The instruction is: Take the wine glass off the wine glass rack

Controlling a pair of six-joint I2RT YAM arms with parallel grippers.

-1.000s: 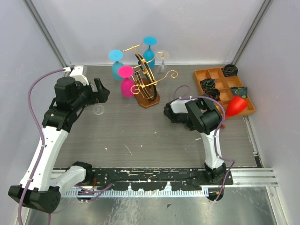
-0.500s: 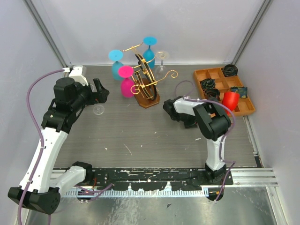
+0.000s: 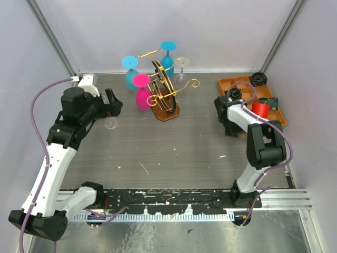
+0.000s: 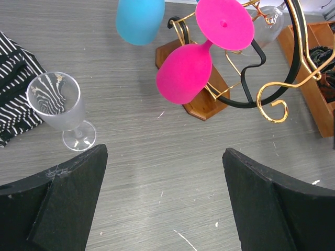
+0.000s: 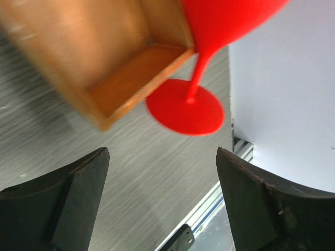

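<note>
Likely fragile, slick: pink glass [image 4: 184,72] on rack [image 3: 167,112] is best gripped by stem; left claw [image 4: 165,157], right claw [image 5: 162,157] spread, empty.

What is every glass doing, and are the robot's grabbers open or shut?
Pink glass: hanging upside down on the wine glass rack.
Left blue glass: hanging upside down on the rack.
Back blue glass: hanging upside down on the rack.
Clear glass: hanging upside down on the rack.
Frosted glass: upright on the table, empty.
Red glass: upright beside the orange tray.
Left end effector: open, empty.
Right end effector: open, empty.
</note>
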